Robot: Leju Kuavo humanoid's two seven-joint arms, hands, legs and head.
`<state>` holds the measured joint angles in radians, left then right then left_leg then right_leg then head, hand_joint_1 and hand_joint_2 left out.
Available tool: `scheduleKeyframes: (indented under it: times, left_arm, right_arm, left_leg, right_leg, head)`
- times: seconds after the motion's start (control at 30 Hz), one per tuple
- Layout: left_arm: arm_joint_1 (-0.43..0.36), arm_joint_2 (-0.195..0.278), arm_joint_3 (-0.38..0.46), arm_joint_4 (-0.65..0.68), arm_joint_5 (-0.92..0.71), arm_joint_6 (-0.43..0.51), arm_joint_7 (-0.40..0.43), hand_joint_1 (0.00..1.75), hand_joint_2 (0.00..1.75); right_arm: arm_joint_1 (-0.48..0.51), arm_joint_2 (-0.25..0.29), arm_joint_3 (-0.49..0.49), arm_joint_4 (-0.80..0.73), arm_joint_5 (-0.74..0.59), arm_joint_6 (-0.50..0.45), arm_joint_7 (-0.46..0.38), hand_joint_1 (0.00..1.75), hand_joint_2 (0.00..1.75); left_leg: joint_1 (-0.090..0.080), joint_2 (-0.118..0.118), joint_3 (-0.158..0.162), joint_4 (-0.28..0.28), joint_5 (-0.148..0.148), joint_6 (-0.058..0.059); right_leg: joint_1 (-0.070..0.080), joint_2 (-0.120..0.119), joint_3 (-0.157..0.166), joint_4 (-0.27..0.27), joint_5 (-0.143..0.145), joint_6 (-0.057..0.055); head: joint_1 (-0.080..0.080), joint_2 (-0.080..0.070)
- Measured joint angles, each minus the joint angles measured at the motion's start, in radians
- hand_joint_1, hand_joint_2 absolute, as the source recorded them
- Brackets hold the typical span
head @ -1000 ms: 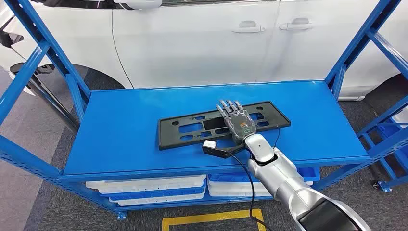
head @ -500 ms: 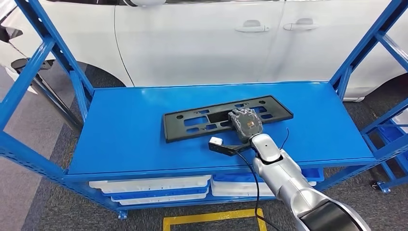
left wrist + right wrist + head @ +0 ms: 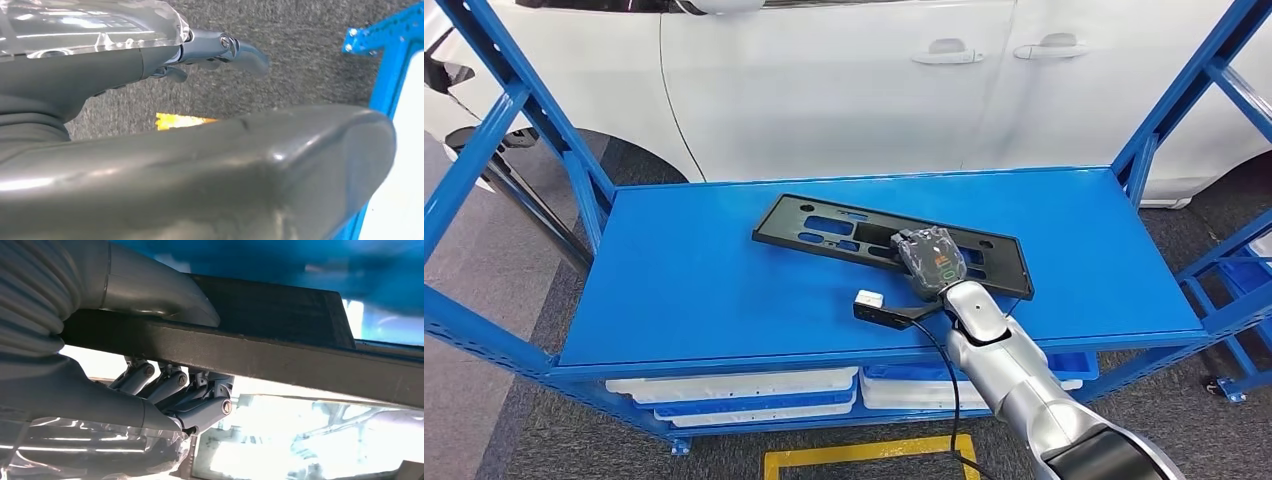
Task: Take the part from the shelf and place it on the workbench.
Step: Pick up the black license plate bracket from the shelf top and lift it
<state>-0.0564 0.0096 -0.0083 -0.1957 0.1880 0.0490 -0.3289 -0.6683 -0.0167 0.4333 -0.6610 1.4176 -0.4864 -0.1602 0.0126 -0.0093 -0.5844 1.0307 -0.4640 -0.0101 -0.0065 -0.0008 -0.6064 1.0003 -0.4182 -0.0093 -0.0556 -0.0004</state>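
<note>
My right hand (image 3: 931,262) grips the black part (image 3: 844,229), a long flat frame with cut-out slots, by its near long edge toward its right end. In the right wrist view my thumb (image 3: 165,295) presses on one face of the part (image 3: 280,347) and my curled fingers (image 3: 175,387) close under the other. The part sits above the blue shelf (image 3: 674,290), tilted and skewed, its far left corner nearer the white car (image 3: 844,90) behind the shelf. Whether that far end touches the shelf surface I cannot tell. My left hand (image 3: 200,170) hangs over grey floor, its fingers slightly curled with nothing in them. White trays (image 3: 734,392) are stacked on the lower level.
</note>
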Motion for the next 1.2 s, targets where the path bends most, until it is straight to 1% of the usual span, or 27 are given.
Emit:
scheduleKeyframes:
  times: [0.03,0.07,0.13,0.17,0.2,0.23,0.27,0.33,0.37,0.47,0.5,0.53,0.63,0.67,0.7,0.73,0.8,0.83,0.87,0.93,0.97,1.0,1.03,1.07,1.13,1.17,1.2]
  left_arm:
    - [-0.001,0.0,0.0,0.0,-0.002,-0.002,-0.009,0.0,0.0]
    - [-0.001,0.001,0.001,0.0,-0.004,-0.004,-0.018,0.0,0.0]
    - [-0.002,0.002,0.001,0.0,-0.006,-0.006,-0.032,0.0,0.87]
    - [-0.002,0.002,0.002,0.0,-0.006,-0.008,-0.036,0.0,1.31]
    - [-0.001,0.002,0.002,0.0,-0.006,-0.01,-0.04,0.0,1.75]
    - [-0.002,0.003,0.003,0.0,-0.006,-0.012,-0.045,0.0,1.75]
    - [-0.002,0.004,0.004,0.0,-0.004,-0.016,-0.051,0.0,1.75]
    - [-0.005,0.005,0.011,0.0,-0.001,-0.019,-0.062,0.0,1.75]
    - [-0.006,0.006,0.014,0.0,0.0,-0.018,-0.065,0.0,1.75]
    - [-0.007,0.006,0.021,0.0,-0.002,-0.008,-0.079,0.0,1.75]
    - [-0.007,0.006,0.022,0.0,-0.004,-0.006,-0.087,0.0,1.75]
    - [-0.008,0.007,0.025,0.0,-0.005,-0.007,-0.096,0.0,1.75]
    - [-0.012,0.008,0.037,0.0,0.001,-0.03,-0.119,0.0,1.75]
    - [-0.013,0.009,0.043,0.0,0.007,-0.044,-0.124,0.0,1.75]
    - [-0.014,0.009,0.05,0.0,0.013,-0.058,-0.127,0.0,1.75]
    - [-0.016,0.009,0.058,0.0,0.021,-0.07,-0.129,0.0,1.75]
    - [-0.016,0.009,0.074,0.0,0.03,-0.083,-0.13,0.0,1.75]
    - [-0.016,0.008,0.081,0.0,0.032,-0.083,-0.13,0.0,1.75]
    - [-0.016,0.008,0.088,0.0,0.031,-0.082,-0.131,0.0,1.75]
    - [-0.014,0.01,0.098,0.0,0.03,-0.077,-0.136,0.0,1.75]
    - [-0.012,0.011,0.101,0.0,0.029,-0.075,-0.14,0.0,1.75]
    - [-0.01,0.012,0.104,0.0,0.029,-0.074,-0.145,0.0,1.75]
    - [-0.007,0.012,0.108,0.0,0.029,-0.073,-0.15,0.0,1.75]
    - [-0.006,0.014,0.112,0.0,0.028,-0.072,-0.155,0.0,1.75]
    - [-0.002,0.015,0.118,0.0,0.025,-0.068,-0.162,0.0,1.75]
    - [0.0,0.015,0.119,0.0,0.022,-0.066,-0.164,0.0,1.75]
    - [0.003,0.015,0.119,0.0,0.019,-0.065,-0.163,0.0,1.75]
  right_arm:
    - [-0.001,0.0,-0.002,-0.004,-0.005,0.0,0.0,1.75,1.75]
    - [-0.001,0.0,-0.003,-0.005,-0.009,0.0,-0.001,1.75,1.75]
    - [0.002,0.0,-0.005,-0.007,-0.015,-0.001,-0.005,1.75,1.75]
    - [0.004,0.0,-0.005,-0.007,-0.017,-0.001,-0.008,1.75,1.75]
    - [0.006,0.0,-0.005,-0.007,-0.018,-0.001,-0.01,1.75,1.75]
    - [0.007,0.0,-0.006,-0.008,-0.02,-0.001,-0.012,1.75,1.75]
    - [0.007,0.0,-0.006,-0.01,-0.022,-0.002,-0.013,1.75,1.75]
    - [0.007,0.0,-0.008,-0.015,-0.03,-0.003,-0.016,1.75,1.75]
    - [0.007,0.0,-0.01,-0.018,-0.038,-0.003,-0.02,1.75,1.75]
    - [0.016,0.0,-0.025,-0.047,-0.157,0.013,-0.094,1.75,1.75]
    - [0.022,0.0,-0.037,-0.069,-0.246,0.039,-0.15,1.75,1.75]
    - [0.03,0.0,-0.055,-0.1,-0.368,0.085,-0.221,1.75,1.75]
    - [0.066,0.0,-0.119,-0.237,-0.782,0.293,-0.408,1.75,1.75]
    - [0.086,0.0,-0.138,-0.293,-0.909,0.368,-0.444,1.75,1.75]
    - [0.111,0.0,-0.153,-0.353,-1.028,0.443,-0.47,1.75,1.75]
    - [0.141,0.0,-0.165,-0.421,-1.145,0.52,-0.492,1.75,1.75]
    - [0.201,0.001,-0.179,-0.579,-1.35,0.66,-0.522,1.75,1.75]
    - [0.222,0.004,-0.183,-0.664,-1.426,0.71,-0.529,1.75,1.75]
    - [0.238,0.007,-0.185,-0.745,-1.481,0.744,-0.535,1.75,1.75]
    - [0.262,0.015,-0.192,-0.893,-1.557,0.794,-0.54,1.75,1.75]
    - [0.276,0.017,-0.196,-0.959,-1.584,0.815,-0.541,1.75,1.75]
    - [0.288,0.021,-0.199,-1.016,-1.605,0.837,-0.542,1.75,1.75]
    - [0.299,0.027,-0.2,-1.066,-1.62,0.859,-0.541,1.75,1.75]
    - [0.311,0.033,-0.199,-1.11,-1.63,0.88,-0.542,1.75,1.75]
    - [0.331,0.045,-0.19,-1.174,-1.631,0.917,-0.543,1.75,1.75]
    - [0.342,0.048,-0.182,-1.197,-1.624,0.932,-0.543,1.75,1.75]
    - [0.351,0.049,-0.173,-1.213,-1.612,0.945,-0.542,1.75,1.75]
  left_leg:
    - [0.0,0.001,-0.015,0.036,-0.022,-0.003]
    - [0.001,0.002,-0.04,0.092,-0.052,-0.006]
    - [0.002,0.003,-0.103,0.221,-0.105,-0.011]
    - [0.002,0.003,-0.121,0.256,-0.11,-0.013]
    - [0.002,0.003,-0.122,0.253,-0.096,-0.014]
    - [0.004,0.003,-0.102,0.209,-0.065,-0.014]
    - [0.005,0.004,-0.07,0.139,-0.028,-0.013]
    - [0.004,0.003,-0.015,0.021,0.015,-0.007]
    - [0.003,0.003,-0.004,-0.004,0.019,-0.001]
    - [0.001,0.002,-0.005,-0.011,0.022,0.019]
    - [0.002,0.002,-0.004,-0.014,0.025,0.025]
    - [0.004,0.003,-0.002,-0.017,0.027,0.03]
    - [0.005,0.007,0.0,-0.018,0.027,0.037]
    - [0.005,0.008,0.002,-0.018,0.026,0.037]
    - [0.005,0.006,0.002,-0.018,0.026,0.038]
    - [0.004,0.004,0.003,-0.017,0.026,0.038]
    - [-0.001,0.0,0.002,-0.016,0.025,0.036]
    - [-0.004,-0.001,0.0,-0.015,0.025,0.034]
    - [-0.006,0.0,-0.001,-0.015,0.025,0.03]
    - [-0.007,0.0,-0.001,-0.017,0.025,0.02]
    - [-0.007,0.0,0.0,-0.018,0.023,0.014]
    - [-0.007,0.001,-0.001,-0.011,0.015,0.009]
    - [-0.007,0.002,-0.009,0.012,-0.002,0.004]
    - [-0.006,0.003,-0.028,0.059,-0.032,0.0]
    - [-0.003,0.003,-0.086,0.191,-0.097,-0.008]
    - [-0.001,0.003,-0.11,0.244,-0.114,-0.012]
    - [0.0,0.003,-0.118,0.261,-0.112,-0.014]
  right_leg:
    - [-0.003,-0.001,0.004,-0.005,0.002,-0.005]
    - [-0.003,-0.002,0.005,-0.007,0.002,-0.008]
    - [-0.001,-0.002,0.005,-0.006,0.001,-0.012]
    - [-0.001,-0.001,0.006,-0.006,0.001,-0.012]
    - [-0.001,-0.001,0.006,-0.004,0.0,-0.012]
    - [-0.001,0.0,0.007,-0.002,-0.002,-0.01]
    - [-0.001,0.001,0.007,0.001,-0.004,-0.007]
    - [0.004,0.003,0.004,0.009,-0.008,0.001]
    - [0.006,0.004,0.002,0.012,-0.009,0.006]
    - [0.004,0.006,-0.002,0.015,-0.009,0.021]
    - [0.002,0.005,-0.008,0.028,-0.02,0.027]
    - [0.001,0.005,-0.022,0.061,-0.042,0.032]
    - [-0.001,0.005,-0.105,0.246,-0.132,0.042]
    - [-0.001,0.004,-0.124,0.288,-0.143,0.043]
    - [-0.001,0.004,-0.125,0.293,-0.135,0.041]
    - [0.0,0.004,-0.107,0.257,-0.111,0.037]
    - [0.005,0.003,-0.035,0.116,-0.052,0.022]
    - [0.007,0.002,-0.007,0.059,-0.033,0.016]
    - [0.01,0.001,0.009,0.024,-0.024,0.011]
    - [0.013,-0.002,0.013,0.011,-0.022,0.006]
    - [0.01,-0.003,0.015,0.007,-0.02,0.002]
    - [0.007,-0.004,0.02,0.0,-0.017,-0.004]
    - [0.003,-0.004,0.023,-0.006,-0.014,-0.009]
    - [0.001,-0.005,0.027,-0.011,-0.013,-0.014]
    - [0.002,-0.005,0.028,-0.012,-0.013,-0.018]
    - [0.003,-0.004,0.028,-0.01,-0.014,-0.019]
    - [0.003,-0.004,0.027,-0.009,-0.014,-0.019]
  head:
    - [0.0,0.0]
    - [0.0,0.0]
    - [0.0,0.0]
    - [0.0,0.0]
    - [0.0,0.0]
    - [0.0,0.0]
    - [0.0,0.0]
    - [0.0,0.0]
    - [0.0,0.0]
    - [0.0,0.0]
    - [0.0,0.0]
    - [0.0,0.0]
    - [0.0,0.0]
    - [0.0,0.0]
    - [0.0,0.0]
    - [0.0,0.0]
    - [0.0,0.0]
    - [0.0,0.0]
    - [0.0,0.0]
    - [0.0,0.0]
    - [0.0,0.0]
    - [0.0,0.0]
    - [0.0,0.0]
    - [0.0,0.0]
    - [0.0,0.0]
    - [0.0,0.0]
    - [0.0,0.0]
